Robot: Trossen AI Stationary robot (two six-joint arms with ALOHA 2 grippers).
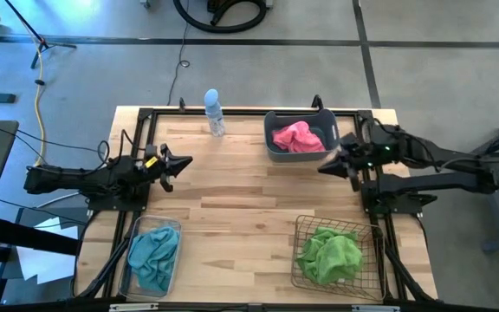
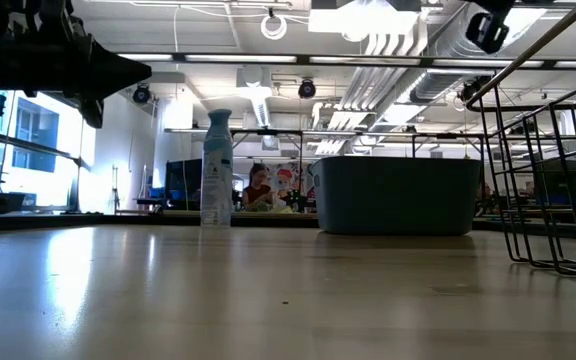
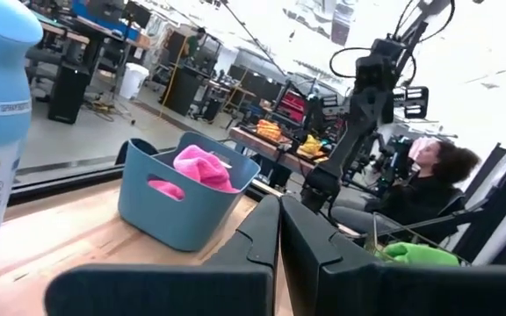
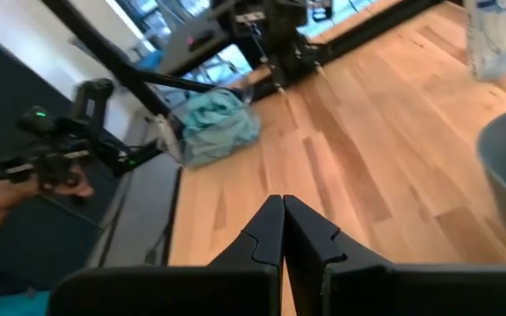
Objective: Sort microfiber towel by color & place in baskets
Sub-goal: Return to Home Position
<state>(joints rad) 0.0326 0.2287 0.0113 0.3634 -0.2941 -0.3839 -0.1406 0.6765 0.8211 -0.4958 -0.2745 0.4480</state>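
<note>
Near corners of the surface: blue towel (image 1: 152,253) in the clear bin (image 1: 126,260) on the left, green towel (image 1: 329,253) in the wire basket (image 1: 306,230) on the right. Mid-edges: left jaws and right jaws clenched, empty. Far edge: pink towel (image 1: 295,136) in the tub (image 1: 300,114). Retract slowly, clear of rims.

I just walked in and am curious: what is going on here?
Nothing is being handled now. The left gripper and right gripper are both shut and empty. The sorting looks done: teal towel in the clear bin, green towel in the wire basket, pink towel in the grey-blue tub.
</note>
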